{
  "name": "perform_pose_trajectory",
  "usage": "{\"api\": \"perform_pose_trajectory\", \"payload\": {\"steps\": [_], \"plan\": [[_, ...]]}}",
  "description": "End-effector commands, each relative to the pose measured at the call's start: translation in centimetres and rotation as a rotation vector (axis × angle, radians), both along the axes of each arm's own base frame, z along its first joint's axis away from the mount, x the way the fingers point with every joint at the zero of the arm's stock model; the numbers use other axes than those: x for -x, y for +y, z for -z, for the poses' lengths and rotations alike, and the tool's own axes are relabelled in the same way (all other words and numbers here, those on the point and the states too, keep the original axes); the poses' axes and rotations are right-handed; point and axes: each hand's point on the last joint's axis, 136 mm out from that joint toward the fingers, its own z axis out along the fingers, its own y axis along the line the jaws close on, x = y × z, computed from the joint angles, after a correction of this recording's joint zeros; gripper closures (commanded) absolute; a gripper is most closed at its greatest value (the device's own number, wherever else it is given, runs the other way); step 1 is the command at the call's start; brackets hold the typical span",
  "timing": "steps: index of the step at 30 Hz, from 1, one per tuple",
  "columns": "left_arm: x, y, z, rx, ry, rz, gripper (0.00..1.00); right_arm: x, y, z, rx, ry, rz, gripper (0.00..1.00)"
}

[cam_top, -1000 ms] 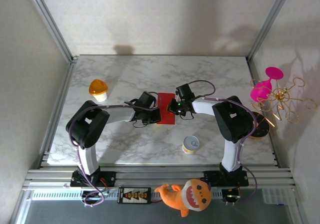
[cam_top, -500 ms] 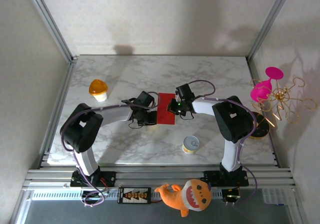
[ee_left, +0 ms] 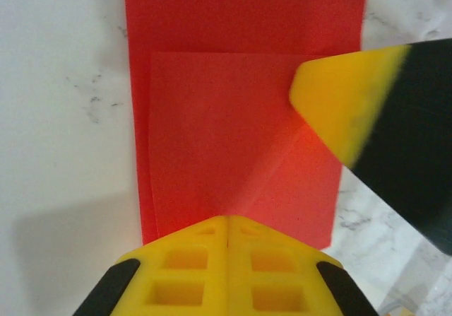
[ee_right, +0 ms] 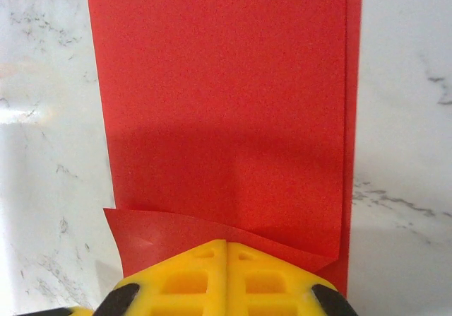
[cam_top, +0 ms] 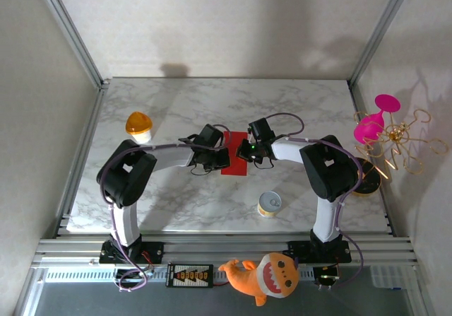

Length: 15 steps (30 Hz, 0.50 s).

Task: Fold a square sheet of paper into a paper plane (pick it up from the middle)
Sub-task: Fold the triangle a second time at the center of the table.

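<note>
Marbled white worktop (cam_top: pixel 176 104), pale walls (cam_top: pixel 212 19), aluminium frame rails (cam_top: pixel 70 27). Folded red paper (ee_right: pixel 219 83) lies mid-worktop. Left gripper (ee_left: pixel 227 220) and right gripper (ee_right: pixel 226 245) jaws closed, tips on the paper.

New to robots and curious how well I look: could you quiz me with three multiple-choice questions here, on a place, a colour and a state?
1. Where does the red paper lie? A in a far corner; B between the left gripper and right gripper; C on the floor.
2. What colour are the fingertips? A blue; B white; C yellow.
3. The left gripper's jaws are: A shut; B wide open; C half open.
B, the top view shows it; C, both wrist views show it; A, its fingertips meet.
</note>
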Motion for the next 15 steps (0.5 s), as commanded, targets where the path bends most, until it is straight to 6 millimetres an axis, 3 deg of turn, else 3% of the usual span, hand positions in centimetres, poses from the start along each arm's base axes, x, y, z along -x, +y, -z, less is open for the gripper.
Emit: {"api": "perform_pose_trajectory", "payload": {"steps": [1, 9, 15], "plan": [[0.0, -0.8, 0.0, 0.017, 0.010, 0.012, 0.98, 2.8, -3.4, 5.4, 0.183, 0.140, 0.037, 0.97], [3.3, 2.8, 3.4, -0.133, 0.072, 0.074, 0.99, 2.9, -3.4, 5.6, 0.191, 0.145, 0.030, 0.97], [5.3, 4.4, 3.5, -0.189, 0.093, 0.160, 0.99, 2.8, -3.4, 5.7, 0.196, 0.147, 0.029, 0.97]]}}
